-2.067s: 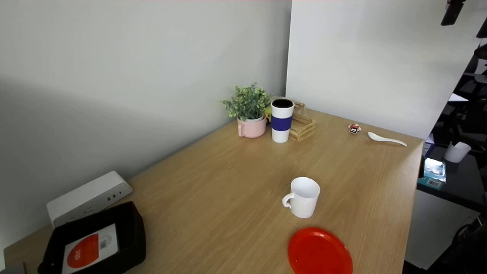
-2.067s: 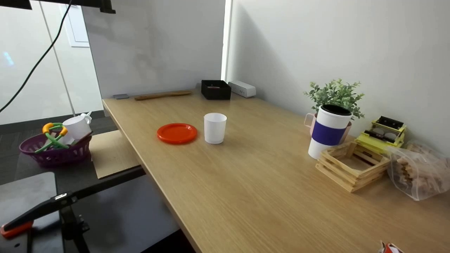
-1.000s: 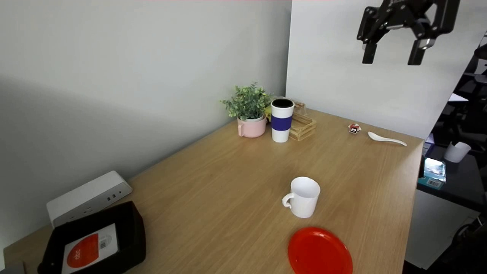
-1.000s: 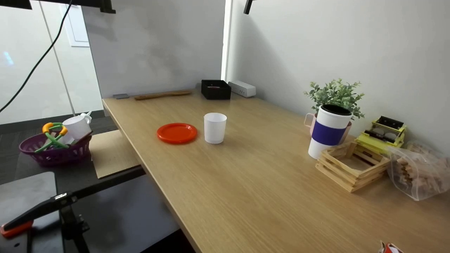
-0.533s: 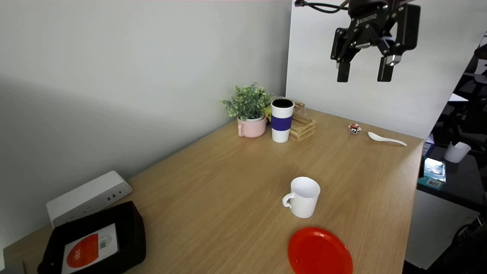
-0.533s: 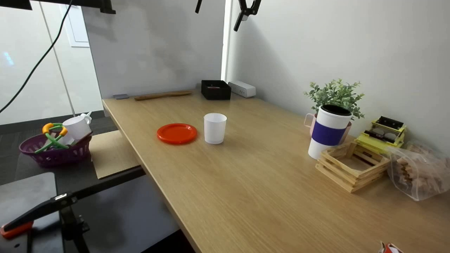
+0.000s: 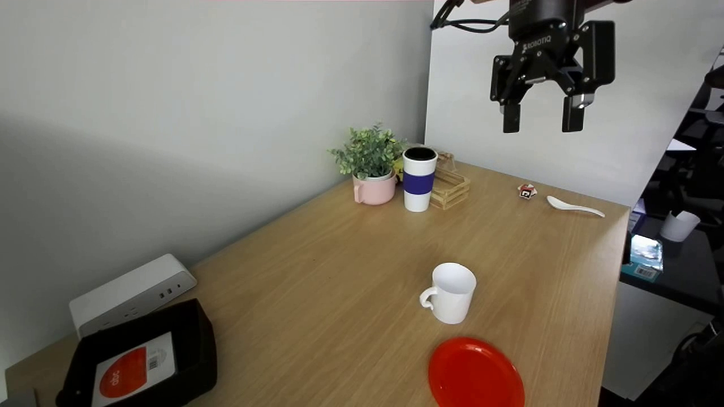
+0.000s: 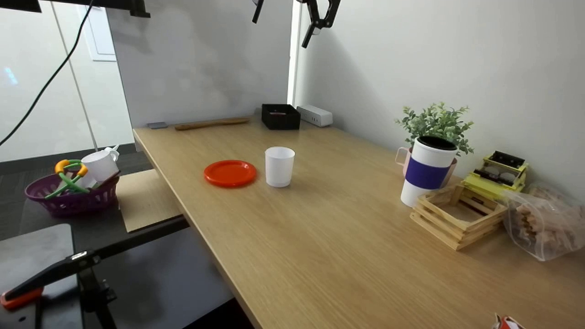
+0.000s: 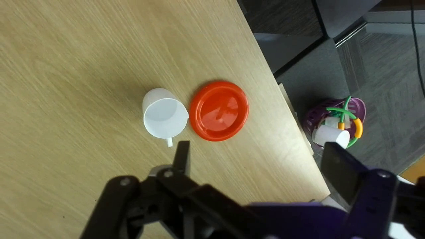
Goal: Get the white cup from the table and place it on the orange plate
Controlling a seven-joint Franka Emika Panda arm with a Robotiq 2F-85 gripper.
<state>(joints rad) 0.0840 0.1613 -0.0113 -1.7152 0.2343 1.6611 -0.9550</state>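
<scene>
The white cup stands upright on the wood-grain table, its handle out to one side. It also shows in an exterior view and in the wrist view. The orange plate lies flat and bare close beside the cup; it shows too in an exterior view and in the wrist view. My gripper hangs high above the table with its fingers wide apart and nothing between them. In the wrist view the cup and plate lie beyond the left finger.
A tall cup with a blue band, a potted plant and a wooden crate stand along the wall. A black tray and a white power strip stand at the far end. A white spoon lies near the table edge.
My gripper has come into view from the top right in an exterior view and moved left and down. Its fingers stay open. The cup and plate have not moved.
</scene>
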